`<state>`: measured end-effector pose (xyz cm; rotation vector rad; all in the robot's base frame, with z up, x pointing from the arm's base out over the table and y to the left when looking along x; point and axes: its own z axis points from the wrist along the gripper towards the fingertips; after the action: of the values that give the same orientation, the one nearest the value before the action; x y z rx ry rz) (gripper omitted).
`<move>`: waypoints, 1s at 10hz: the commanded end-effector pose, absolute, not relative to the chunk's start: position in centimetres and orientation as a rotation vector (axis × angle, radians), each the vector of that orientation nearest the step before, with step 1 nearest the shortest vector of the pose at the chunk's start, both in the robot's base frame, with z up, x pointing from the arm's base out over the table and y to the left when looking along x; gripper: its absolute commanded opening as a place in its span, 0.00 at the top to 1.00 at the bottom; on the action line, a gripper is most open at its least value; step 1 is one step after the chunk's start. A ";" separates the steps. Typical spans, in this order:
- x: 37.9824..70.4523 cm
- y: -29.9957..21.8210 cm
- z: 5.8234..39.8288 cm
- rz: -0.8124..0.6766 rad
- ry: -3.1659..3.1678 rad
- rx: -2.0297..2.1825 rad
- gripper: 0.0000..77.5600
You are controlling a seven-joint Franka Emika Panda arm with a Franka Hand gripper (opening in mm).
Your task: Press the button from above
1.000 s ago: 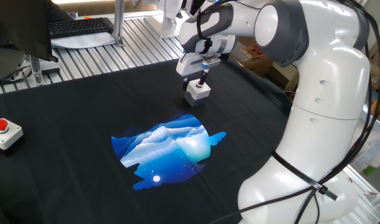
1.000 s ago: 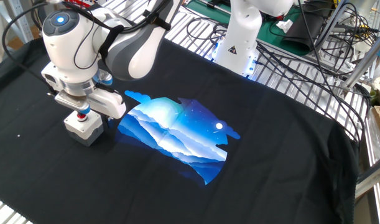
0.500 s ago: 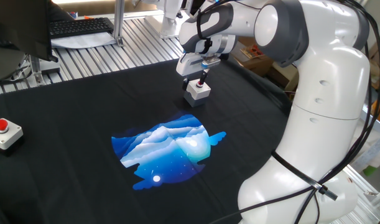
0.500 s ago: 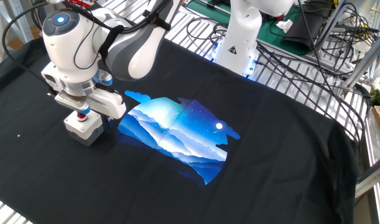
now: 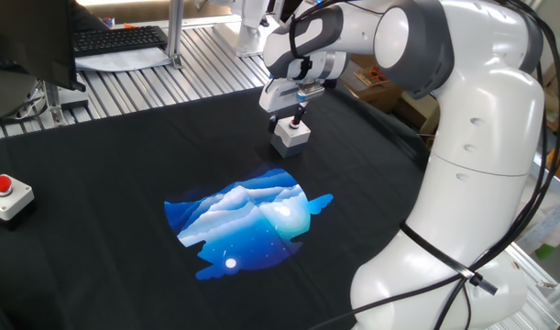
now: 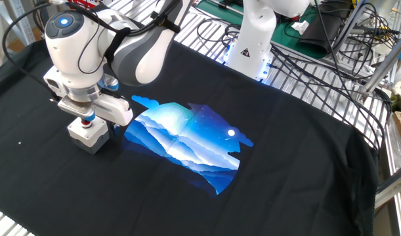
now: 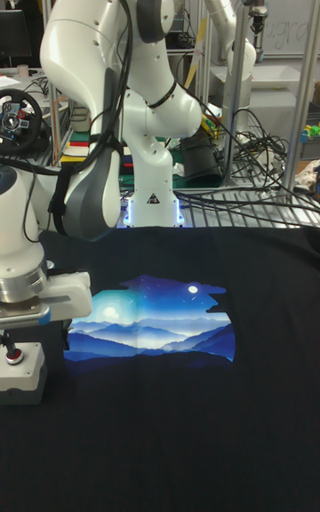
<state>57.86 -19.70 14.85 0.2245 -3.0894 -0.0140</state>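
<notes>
The button [image 6: 87,120] is a small red cap on a light-grey cube box [image 6: 88,134] that stands on the black cloth. In the one fixed view the box [image 5: 291,136] sits at the far middle of the cloth, and in the tall fixed view the button [image 7: 12,355] is at the left edge. My gripper [image 5: 298,117] hangs straight over the button, fingertips pointing down and right at the red cap. The white hand hides most of the fingers [image 7: 11,339], but there is a wide gap between them.
A flatter white box with a bigger red dome button [image 5: 6,195] lies at the cloth's left edge. A blue mountain print [image 5: 247,220] covers the cloth's middle. A keyboard [image 5: 119,38] sits behind on the slatted table. A second robot's base [image 6: 253,39] stands on the far side.
</notes>
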 end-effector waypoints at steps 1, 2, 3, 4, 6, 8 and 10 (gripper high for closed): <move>58.0 -19.6 14.6 -0.014 -3.092 0.227 0.00; 58.0 -19.6 14.6 -0.014 -3.092 0.227 0.00; 58.0 -19.6 14.5 -0.014 -3.092 0.228 0.00; 58.0 -19.6 14.5 -0.014 -3.092 0.229 0.00; 58.1 -19.6 14.4 -0.013 -3.092 0.231 0.00; 58.1 -19.6 14.2 -0.013 -3.092 0.235 0.00; 58.2 -19.8 13.8 -0.013 -3.092 0.241 0.00</move>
<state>58.29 -19.69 14.49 0.2349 -3.0973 -0.0087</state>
